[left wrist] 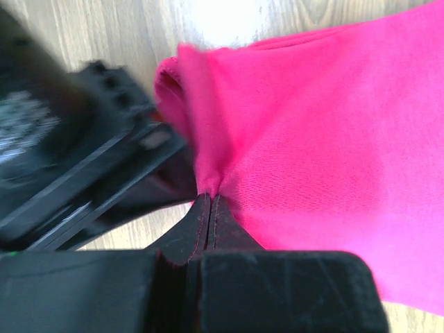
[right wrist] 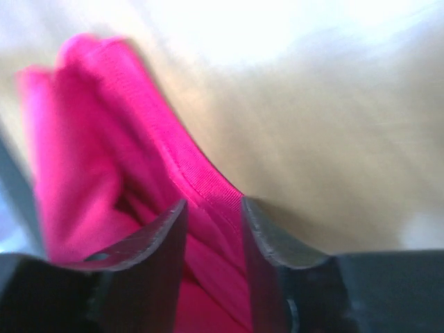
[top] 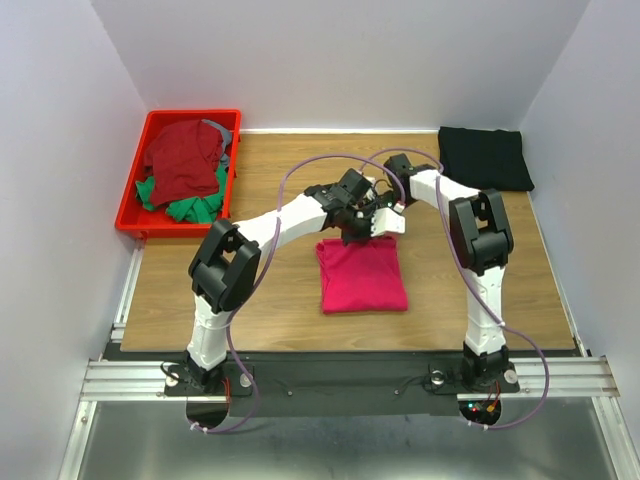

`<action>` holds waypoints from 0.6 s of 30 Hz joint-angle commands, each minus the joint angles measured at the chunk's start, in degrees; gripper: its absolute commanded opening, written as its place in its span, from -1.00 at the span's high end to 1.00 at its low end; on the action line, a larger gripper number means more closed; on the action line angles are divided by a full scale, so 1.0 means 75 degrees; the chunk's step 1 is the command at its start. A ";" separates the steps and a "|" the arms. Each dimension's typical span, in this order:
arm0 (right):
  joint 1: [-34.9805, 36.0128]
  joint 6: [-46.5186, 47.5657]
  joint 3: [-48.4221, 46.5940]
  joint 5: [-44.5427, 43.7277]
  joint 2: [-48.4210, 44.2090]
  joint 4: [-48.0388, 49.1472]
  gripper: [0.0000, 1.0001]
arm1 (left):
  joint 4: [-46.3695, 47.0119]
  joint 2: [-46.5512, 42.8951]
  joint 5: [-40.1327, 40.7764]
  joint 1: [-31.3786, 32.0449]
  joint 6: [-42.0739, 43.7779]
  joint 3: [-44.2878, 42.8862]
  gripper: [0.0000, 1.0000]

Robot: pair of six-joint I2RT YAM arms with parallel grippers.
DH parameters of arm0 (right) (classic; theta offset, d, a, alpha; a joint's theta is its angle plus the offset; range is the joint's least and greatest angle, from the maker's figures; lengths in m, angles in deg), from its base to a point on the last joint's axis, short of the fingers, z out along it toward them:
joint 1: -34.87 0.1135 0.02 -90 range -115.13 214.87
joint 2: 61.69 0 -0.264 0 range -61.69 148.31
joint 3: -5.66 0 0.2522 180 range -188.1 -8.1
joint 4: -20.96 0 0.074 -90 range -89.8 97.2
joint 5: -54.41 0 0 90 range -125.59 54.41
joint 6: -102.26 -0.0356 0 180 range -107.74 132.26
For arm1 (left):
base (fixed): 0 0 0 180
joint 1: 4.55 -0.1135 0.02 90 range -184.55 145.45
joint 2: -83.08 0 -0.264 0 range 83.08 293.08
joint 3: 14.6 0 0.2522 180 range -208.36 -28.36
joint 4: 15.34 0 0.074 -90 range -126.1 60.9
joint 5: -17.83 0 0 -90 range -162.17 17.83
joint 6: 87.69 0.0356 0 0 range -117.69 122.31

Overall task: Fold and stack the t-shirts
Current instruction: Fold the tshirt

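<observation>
Left tool [left wrist: 210, 199] pinched tight — right tool [right wrist: 214, 209] opening, slightly wider.

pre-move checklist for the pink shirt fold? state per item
1. Left gripper clamped on pink shirt: ok, fingers shut on a pinch of cloth.
2. Right gripper clamped: no. The hem sits between the fingers, but a gap shows.
3. Both grippers at the shirt's far edge: ok in the top view.
4. Clearance between grippers: cannot tell, they are very close together.
5. Near part of the shirt flat on table: ok.
6. Black shirt folded at the far right corner, ready as stack base: ok.
</observation>
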State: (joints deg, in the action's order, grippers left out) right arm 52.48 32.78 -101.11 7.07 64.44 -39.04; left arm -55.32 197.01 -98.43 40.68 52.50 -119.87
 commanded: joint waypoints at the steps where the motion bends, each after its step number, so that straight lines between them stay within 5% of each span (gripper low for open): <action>1: -0.0249 -0.0320 -0.0932 -0.2411 0.0351 0.0411 0.10 | 0.0215 -0.0038 -0.0002 -0.0054 0.0139 -0.0022 0.92; 7: -0.0753 -0.0708 -0.2492 -0.2841 0.0305 0.0190 -0.01 | -0.0242 -0.0015 0.0127 -0.0183 -0.0048 -0.0408 0.32; 18: -0.1152 -0.0192 -0.0888 -0.1600 -0.1371 -0.0174 -0.07 | 0.0144 -0.1175 -0.0529 -0.1378 -0.1711 0.0141 0.03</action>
State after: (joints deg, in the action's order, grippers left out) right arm 43.49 30.46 -109.29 -10.90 59.76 -39.33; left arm -56.23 194.85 -99.85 32.13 44.88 -120.13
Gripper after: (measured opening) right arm 0.535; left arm 0.481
